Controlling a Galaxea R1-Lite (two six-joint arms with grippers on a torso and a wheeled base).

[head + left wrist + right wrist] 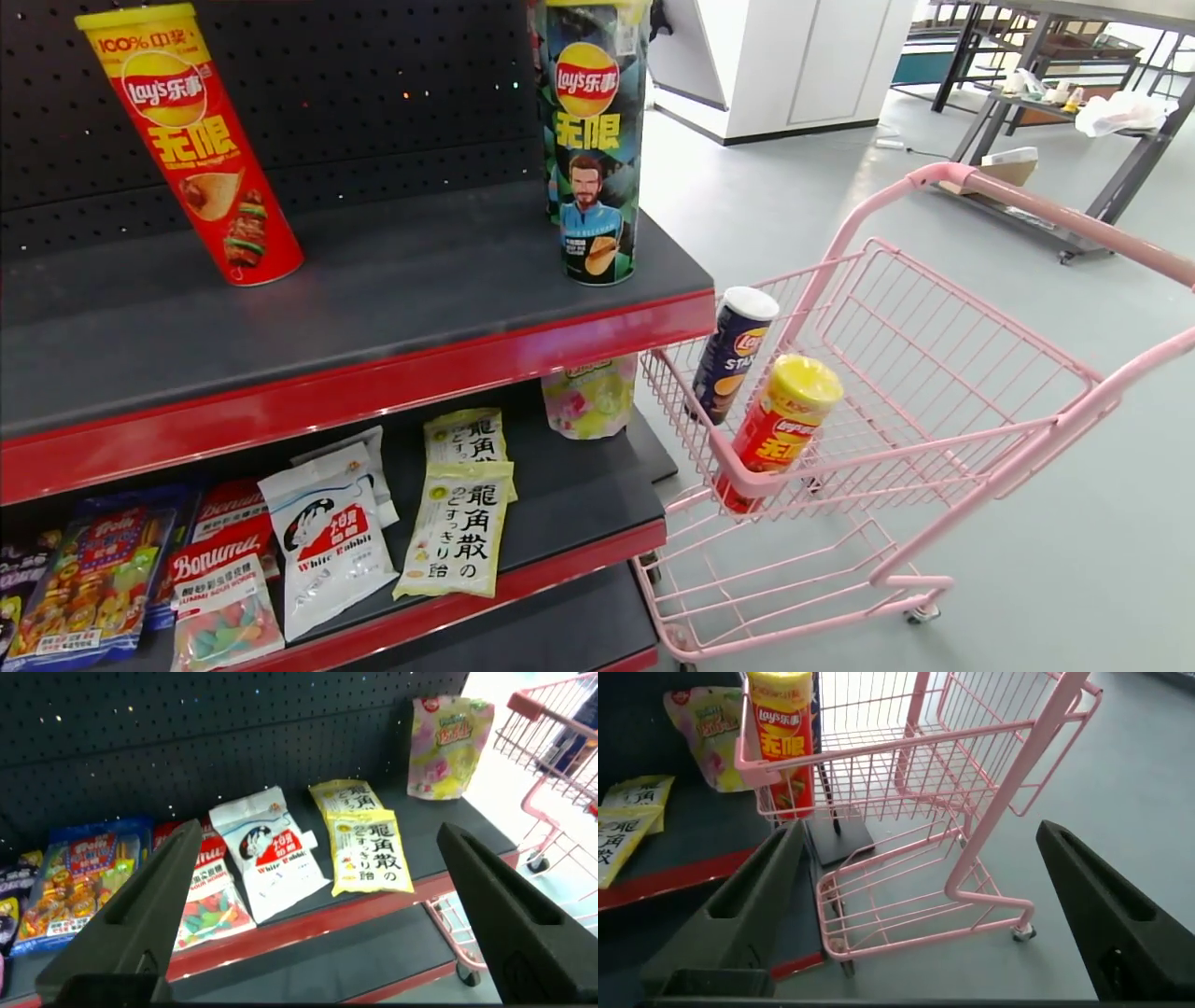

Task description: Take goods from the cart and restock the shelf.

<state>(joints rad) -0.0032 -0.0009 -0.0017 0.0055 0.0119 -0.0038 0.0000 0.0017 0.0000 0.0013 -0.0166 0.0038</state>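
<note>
**Both claws spread, two cans in the cart**

My left gripper [318, 831] and right gripper [920, 831] are spread wide, holding nothing. The pink cart [1027, 201], right of the shelf [392, 383], holds a red yellow-lidded chip can [780, 420] and a dark blue white-lidded can [738, 355]. On the top board there is open room between a tilted red can [191, 149] and a portrait-labelled can [593, 149] near the right edge.

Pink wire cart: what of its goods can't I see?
- Red chip can with yellow lid: head view, foot partly behind the pink wire cart's rim; right wrist view, top cut by the edge.
- Dark blue chip can with white lid: right wrist view, mostly behind the red can.
</note>
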